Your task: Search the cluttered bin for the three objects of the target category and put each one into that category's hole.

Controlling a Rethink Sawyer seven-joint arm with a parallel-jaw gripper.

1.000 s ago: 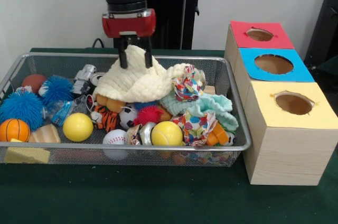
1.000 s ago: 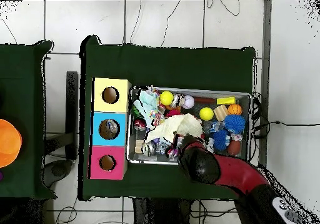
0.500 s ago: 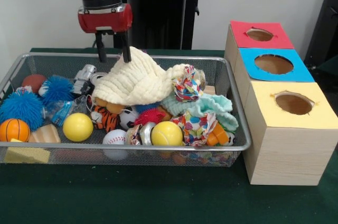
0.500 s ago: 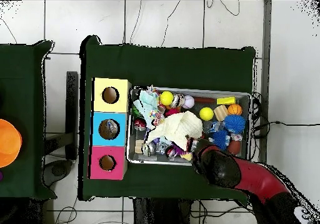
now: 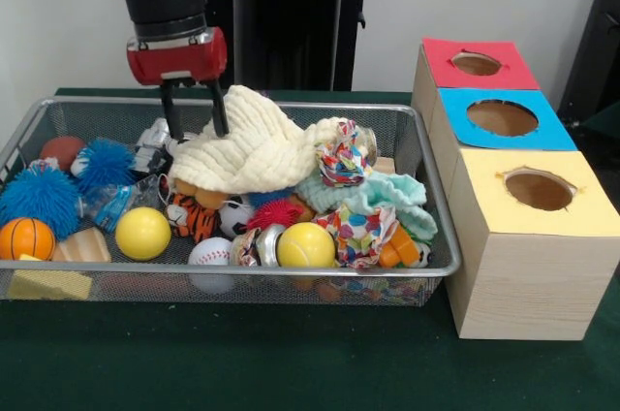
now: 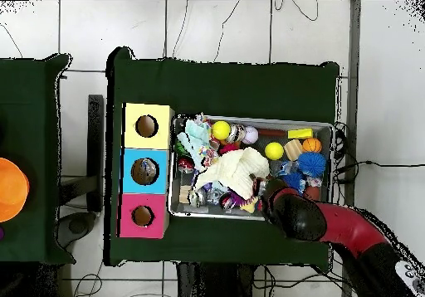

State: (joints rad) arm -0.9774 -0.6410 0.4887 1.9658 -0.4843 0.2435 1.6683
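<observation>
Gripper (image 5: 193, 112), red-bodied with two black fingers, now hangs at the left shoulder of the cream waffle-knit cloth (image 5: 254, 147); a second ago it stood over the cloth's peak, so it has slid sideways and come a little lower; fingers are parted and hold nothing; one finger sits touching or just beside the cloth's edge, the other over the silver toy robot (image 5: 153, 146). Cloth has shifted slightly and still drapes the heap in the wire mesh bin (image 5: 407, 140), over the orange striped tiger toy (image 5: 194, 216); judgement: no grasp was made on the cloth, search goes on. Wooden box row with red hole (image 5: 476, 63), blue hole (image 5: 502, 117) and yellow hole (image 5: 539, 189) stands just right of the bin; nothing visibly on its way there.

Overhead: arm's dark wrist (image 6: 292, 213) now covers the bin's lower right part, further from the boxes than a second ago; gripper itself hidden under it; cream cloth (image 6: 233, 172) lies uncovered mid-bin; yellow ball (image 6: 221, 130) and orange basketball (image 6: 312, 145) rest along the far rim. Target category not evident; judgement: none of the three pieces is in hand, all presumably still in the bin.
</observation>
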